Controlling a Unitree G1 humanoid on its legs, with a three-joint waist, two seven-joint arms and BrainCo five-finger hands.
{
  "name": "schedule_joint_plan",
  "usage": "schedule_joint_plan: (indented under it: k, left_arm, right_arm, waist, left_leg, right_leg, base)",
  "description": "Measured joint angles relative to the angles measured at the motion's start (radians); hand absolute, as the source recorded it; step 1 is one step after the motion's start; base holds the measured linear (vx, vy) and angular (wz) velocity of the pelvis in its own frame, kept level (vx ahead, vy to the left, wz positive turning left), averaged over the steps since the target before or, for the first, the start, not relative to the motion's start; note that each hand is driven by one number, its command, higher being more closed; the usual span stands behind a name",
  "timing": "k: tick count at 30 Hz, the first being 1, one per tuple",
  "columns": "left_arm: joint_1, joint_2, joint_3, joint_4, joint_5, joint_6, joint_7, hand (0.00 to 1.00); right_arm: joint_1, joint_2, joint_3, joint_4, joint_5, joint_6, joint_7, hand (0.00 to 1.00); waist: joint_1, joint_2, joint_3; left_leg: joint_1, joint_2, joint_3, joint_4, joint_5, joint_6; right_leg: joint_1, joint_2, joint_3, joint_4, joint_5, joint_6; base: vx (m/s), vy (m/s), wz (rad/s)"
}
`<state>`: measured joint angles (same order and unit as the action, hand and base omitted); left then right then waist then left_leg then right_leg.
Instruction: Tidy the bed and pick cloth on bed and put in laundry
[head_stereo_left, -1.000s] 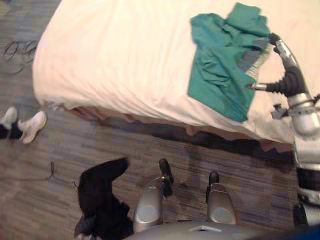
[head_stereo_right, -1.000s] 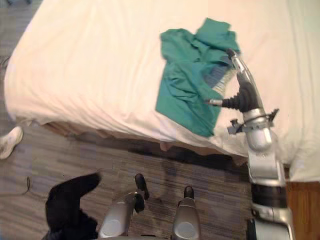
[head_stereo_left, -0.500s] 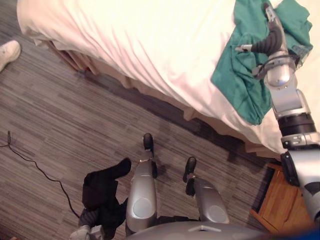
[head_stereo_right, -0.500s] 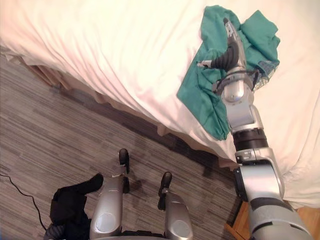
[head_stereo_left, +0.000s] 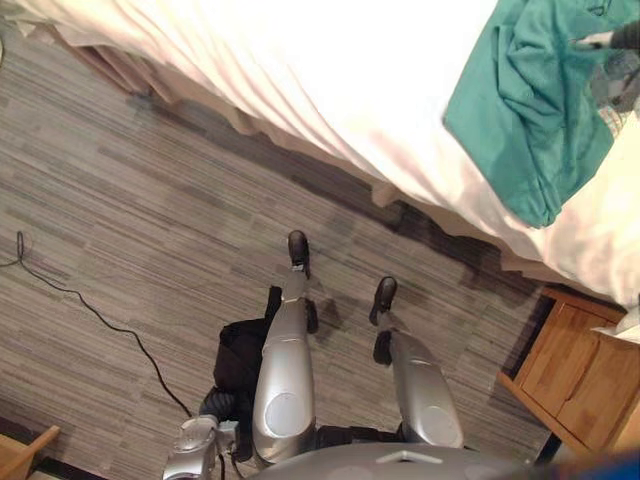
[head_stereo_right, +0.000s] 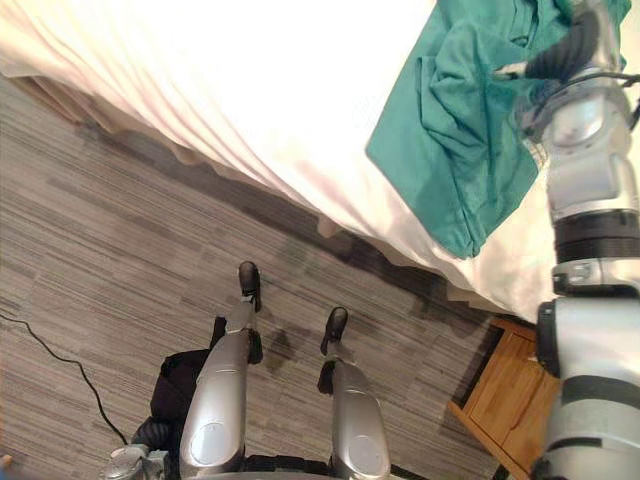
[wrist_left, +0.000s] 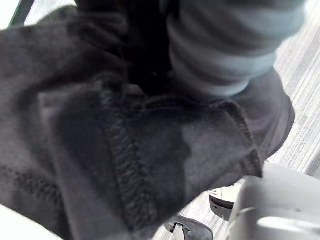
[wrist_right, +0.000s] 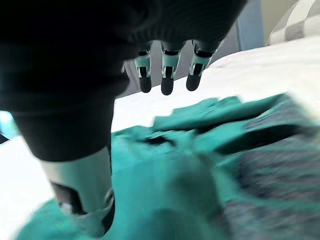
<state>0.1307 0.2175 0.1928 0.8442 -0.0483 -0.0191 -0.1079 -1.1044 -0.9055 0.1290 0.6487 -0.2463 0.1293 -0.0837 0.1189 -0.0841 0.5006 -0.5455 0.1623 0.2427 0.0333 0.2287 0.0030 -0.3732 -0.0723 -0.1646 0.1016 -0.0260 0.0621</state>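
A teal cloth (head_stereo_right: 455, 130) lies crumpled on the white bed (head_stereo_left: 340, 70), its lower corner just short of the bed's edge. My right hand (head_stereo_right: 578, 40) hovers over the cloth's far side, open. In the right wrist view its fingers (wrist_right: 167, 70) are straight and its thumb (wrist_right: 80, 190) stands apart, just above the teal cloth (wrist_right: 190, 165), with nothing held. Low beside my left leg, a black cloth (head_stereo_left: 238, 358) hangs off the floor from my left hand (head_stereo_left: 192, 452). The left wrist view has this black cloth (wrist_left: 125, 150) bunched right against it.
A wooden nightstand (head_stereo_left: 575, 365) stands on the striped carpet by the bed's near corner, right of my legs. A grey checked pillow (wrist_right: 295, 22) lies farther up the bed. A wooden corner (head_stereo_left: 25, 455) pokes in at the lower left.
The whole picture has shifted, so the camera has moved: the bed now lies across the top and the nightstand has come into view. My right hand stays over the teal cloth.
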Motion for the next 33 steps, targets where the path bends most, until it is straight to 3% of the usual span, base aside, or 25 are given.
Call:
schedule_joint_plan:
  k: [3,8,15,16,20,25,27,31,33]
  left_arm:
    - [-0.035,0.009,-0.037,0.002,0.001,0.037,-0.001,1.00]
    - [-0.102,-0.004,-0.100,0.003,-0.008,0.062,0.000,1.00]
    - [-0.139,-0.017,-0.123,0.031,-0.050,0.101,0.000,1.00]
    - [-0.150,-0.018,-0.123,0.044,-0.050,0.112,0.000,1.00]
    - [-0.151,-0.020,-0.122,0.049,-0.048,0.122,0.000,1.00]
    - [-0.157,-0.035,-0.112,0.080,-0.051,0.091,0.001,1.00]
    - [-0.156,-0.047,-0.112,0.084,-0.051,0.076,0.003,1.00]
    - [-0.158,-0.060,-0.113,0.077,-0.078,0.050,0.006,1.00]
    - [-0.162,-0.058,-0.113,0.073,-0.089,0.045,0.023,1.00]
  right_arm:
    - [0.004,-0.001,0.001,0.003,0.000,0.000,0.034,0.00]
    - [0.038,0.020,0.001,-0.007,0.005,0.008,0.074,0.00]
    - [0.082,0.083,-0.029,-0.162,0.007,0.058,0.050,0.00]
    - [0.080,0.088,-0.032,-0.184,0.007,0.072,0.049,1.00]
    - [0.078,0.121,-0.055,-0.229,0.010,0.099,0.047,1.00]
    - [0.081,0.150,-0.106,-0.236,0.095,0.071,0.007,1.00]
    - [0.097,0.187,-0.132,-0.215,0.168,0.031,-0.038,1.00]
    - [0.178,0.283,-0.161,-0.201,0.276,-0.057,-0.053,1.00]
    - [0.248,0.363,-0.165,-0.184,0.398,-0.120,-0.056,1.00]
  waist:
    - [0.003,0.001,0.003]
    - [0.000,0.008,0.007]
    - [-0.003,0.025,0.014]
    - [-0.003,0.026,0.013]
    - [-0.005,0.035,0.009]
    - [-0.006,0.054,0.000]
    - [-0.004,0.071,-0.009]
    - [-0.010,0.108,-0.033]
    - [-0.021,0.117,-0.040]
  left_leg:
    - [-0.007,0.010,0.023,0.000,0.001,-0.001]
    - [-0.036,0.013,0.042,-0.012,0.006,-0.003]
    - [-0.072,0.018,0.065,-0.045,0.024,-0.012]
    - [-0.073,0.021,0.071,-0.053,0.028,-0.012]
    - [-0.086,0.031,0.080,-0.067,0.037,-0.022]
    - [-0.089,0.040,0.091,-0.066,0.040,-0.026]
    - [-0.066,0.039,0.107,-0.066,0.046,-0.019]
    - [-0.003,0.035,0.112,-0.066,0.043,-0.022]
    - [0.059,0.027,0.121,-0.066,0.035,-0.032]
  right_leg:
    - [-0.021,0.004,0.015,-0.001,0.013,0.001]
    - [-0.067,0.003,0.020,-0.012,0.031,-0.002]
    - [-0.133,0.003,0.029,0.001,0.035,0.000]
    - [-0.143,0.003,0.029,0.005,0.034,-0.001]
    - [-0.174,0.009,0.029,0.020,0.030,-0.004]
    - [-0.196,0.007,0.027,0.054,0.018,-0.004]
    - [-0.192,0.000,0.027,0.079,0.005,-0.004]
    - [-0.143,-0.007,0.025,0.104,-0.017,-0.004]
    - [-0.102,-0.013,0.030,0.135,-0.042,-0.008]
  base:
    - [-0.01,-0.014,-0.23]
    - [-0.03,0.010,-0.15]
    - [-0.01,-0.004,-0.09]
    - [0.01,-0.028,-0.10]
    - [0.01,-0.032,-0.08]
    - [0.01,-0.028,-0.03]
    - [0.02,-0.009,-0.08]
    - [0.01,-0.004,-0.04]
    - [0.01,0.003,-0.10]
